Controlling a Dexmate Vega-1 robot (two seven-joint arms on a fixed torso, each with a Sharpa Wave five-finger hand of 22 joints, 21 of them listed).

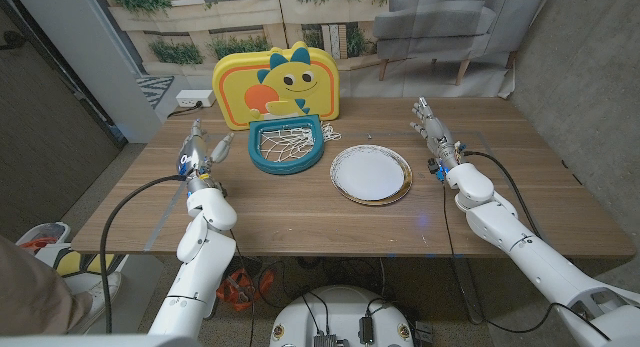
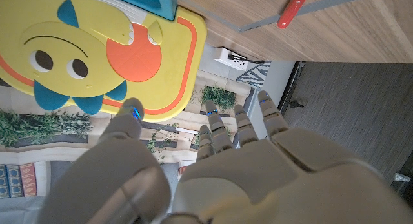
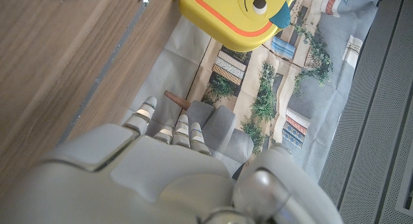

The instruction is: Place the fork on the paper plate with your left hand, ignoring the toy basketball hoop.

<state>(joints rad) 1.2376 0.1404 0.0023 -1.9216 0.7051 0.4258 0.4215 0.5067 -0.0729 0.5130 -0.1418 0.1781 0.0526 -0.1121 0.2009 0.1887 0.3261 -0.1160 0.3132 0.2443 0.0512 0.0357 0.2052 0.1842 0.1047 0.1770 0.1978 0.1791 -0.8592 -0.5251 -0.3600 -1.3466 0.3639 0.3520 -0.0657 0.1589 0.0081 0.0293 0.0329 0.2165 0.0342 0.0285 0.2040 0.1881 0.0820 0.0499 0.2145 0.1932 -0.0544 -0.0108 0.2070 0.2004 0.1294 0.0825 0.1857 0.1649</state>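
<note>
Evidently, the wooden table (image 1: 300, 212) carried the toy basketball hoop (image 1: 280, 82) at twelve o'clock, with the paper plate (image 1: 345, 177) just beside it toward four. The left hand (image 1: 197, 152) was held at nine o'clock, fingers spread and nothing gripped; the right hand (image 1: 432, 132), at three, was likewise held open and empty. The fork could not be made out from the head. A red piece (image 2: 293, 8) seen past the left fingers was possibly it, cut off. The hoop's net could be snagged on a careless carry.
</note>
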